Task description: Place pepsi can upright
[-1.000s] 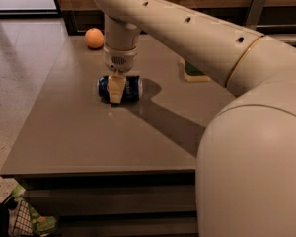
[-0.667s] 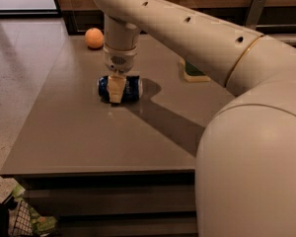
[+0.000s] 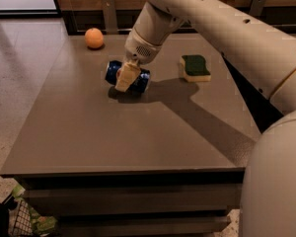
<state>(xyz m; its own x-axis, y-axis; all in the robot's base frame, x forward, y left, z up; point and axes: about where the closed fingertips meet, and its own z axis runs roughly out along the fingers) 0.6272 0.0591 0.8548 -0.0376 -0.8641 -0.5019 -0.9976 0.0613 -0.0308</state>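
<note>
Grasp stage of the uprighting task. The end effector point(image 3: 126, 82) reaches down from the arm over the far-central part of the tabletop point(image 3: 113, 142), and its near finger crosses the middle of the pepsi can point(image 3: 141, 81). The fingers appear pinched on the can's body across its width. The can lies on its side with its long axis running roughly left to right, the left end a little higher than the right. A shadow sits directly beneath it, and whether it rests on the tabletop or is just clear of it cannot be told. An orange point(image 3: 94, 38) sits near the far left edge and a green-topped sponge point(image 3: 195, 67) lies to the right, both apart from the can. The step in hand is judged to be securing and beginning to tip the can. The next move would call for a wrist rotation that brings the can's axis vertical, then lowering one end flat onto the tabletop before release.
</note>
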